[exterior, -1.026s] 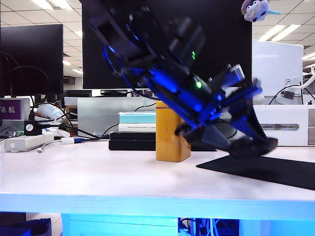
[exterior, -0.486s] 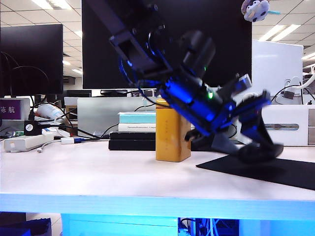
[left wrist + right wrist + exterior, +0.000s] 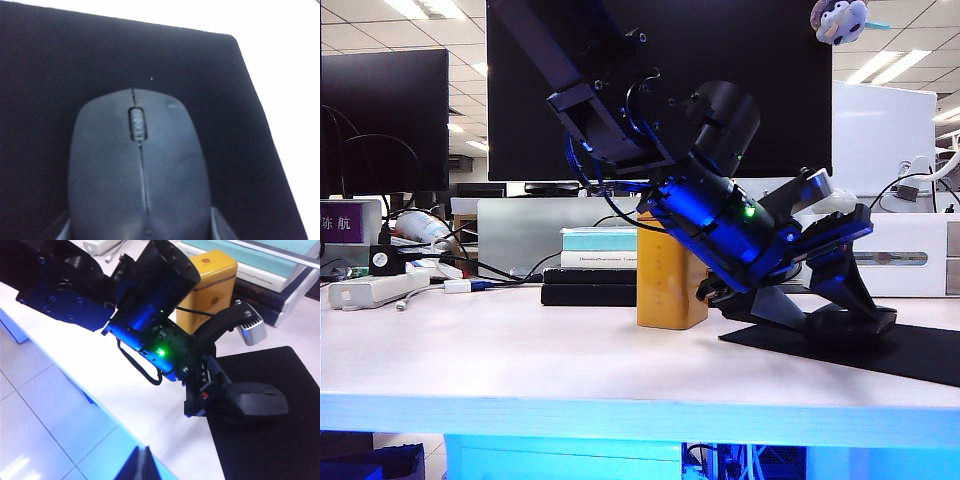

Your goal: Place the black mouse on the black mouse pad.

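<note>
**Kid:** What do you see from the outside camera?

**Me:** My left gripper (image 3: 850, 318) is low over the black mouse pad (image 3: 920, 352), on the right part of the white table (image 3: 470, 350). Its fingers are clamped on the black mouse (image 3: 850, 322). The mouse looks right down at the pad, but I can't tell if it touches. A yellow tin (image 3: 670, 270) stands just beside the arm, with flat books (image 3: 590, 285) behind it.

**Kid:** And from the left wrist camera?

**Me:** The mouse (image 3: 137, 170) fills the view. It is smooth, dull black and round on top, with a little scroll wheel (image 3: 137, 123). Its long way points straight out from the gripper, with the wheel end farthest out. The pad (image 3: 50, 65) is dark, flat and thin, and it is under the whole mouse. I see one rounded corner of the pad, then bare white table.

**Kid:** And the right wrist camera?

**Me:** It looks down on my left arm. The left gripper (image 3: 220, 400) holds the mouse (image 3: 255, 404) by its back end, and the mouse sits wholly over the pad. Only a dark tip of my right gripper (image 3: 140, 465) shows, and it is closed. It is well apart from the mouse.

**Kid:** What next?

**Me:** I think I just need to let go. The left arm is the one right there.
</note>
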Robot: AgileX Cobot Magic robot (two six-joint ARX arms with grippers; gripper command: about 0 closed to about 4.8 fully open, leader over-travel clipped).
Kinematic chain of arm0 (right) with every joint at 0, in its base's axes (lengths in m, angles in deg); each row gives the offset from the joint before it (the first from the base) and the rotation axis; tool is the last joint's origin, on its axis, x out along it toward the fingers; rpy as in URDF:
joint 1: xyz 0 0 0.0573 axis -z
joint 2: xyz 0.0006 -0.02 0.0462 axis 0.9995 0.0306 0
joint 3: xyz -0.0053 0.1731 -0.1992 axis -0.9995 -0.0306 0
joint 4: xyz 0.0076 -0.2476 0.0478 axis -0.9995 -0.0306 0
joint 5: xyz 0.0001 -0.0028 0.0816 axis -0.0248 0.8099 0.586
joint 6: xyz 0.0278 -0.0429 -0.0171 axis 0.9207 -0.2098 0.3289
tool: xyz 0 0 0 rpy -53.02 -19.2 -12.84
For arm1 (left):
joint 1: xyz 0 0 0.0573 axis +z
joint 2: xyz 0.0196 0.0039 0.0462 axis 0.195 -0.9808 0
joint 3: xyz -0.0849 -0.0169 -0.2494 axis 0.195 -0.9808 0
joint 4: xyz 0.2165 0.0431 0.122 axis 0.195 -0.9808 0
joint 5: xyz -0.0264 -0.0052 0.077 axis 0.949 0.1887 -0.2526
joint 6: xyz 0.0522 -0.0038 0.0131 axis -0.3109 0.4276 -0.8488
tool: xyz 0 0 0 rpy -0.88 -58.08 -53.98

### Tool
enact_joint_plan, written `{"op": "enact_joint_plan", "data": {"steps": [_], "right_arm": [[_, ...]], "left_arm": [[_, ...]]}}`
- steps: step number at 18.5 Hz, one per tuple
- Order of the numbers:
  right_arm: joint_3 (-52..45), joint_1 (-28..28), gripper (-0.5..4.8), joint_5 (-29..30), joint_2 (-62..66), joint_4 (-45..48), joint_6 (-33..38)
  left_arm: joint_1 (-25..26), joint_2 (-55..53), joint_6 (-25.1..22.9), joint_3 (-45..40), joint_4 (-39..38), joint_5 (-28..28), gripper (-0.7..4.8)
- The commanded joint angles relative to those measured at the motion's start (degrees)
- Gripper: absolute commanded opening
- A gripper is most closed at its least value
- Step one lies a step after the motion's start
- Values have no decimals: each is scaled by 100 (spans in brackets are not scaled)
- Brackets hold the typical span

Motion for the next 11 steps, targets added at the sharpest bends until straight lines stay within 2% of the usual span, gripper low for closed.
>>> {"op": "enact_joint_plan", "data": {"steps": [1,4,8,11], "right_arm": [[31,-2,-6,28,-4,59,4],[28,-2,-6,28,-4,57,4],[28,-2,-6,31,-7,33,7],[28,-2,-6,28,-4,31,4]], "left_arm": [[-20,-48,-24,9,-162,278,479],[-20,-13,13,9,-199,433,479],[-17,339,-120,74,-190,-33,479],[-15,723,-133,74,-240,-39,479]]}}
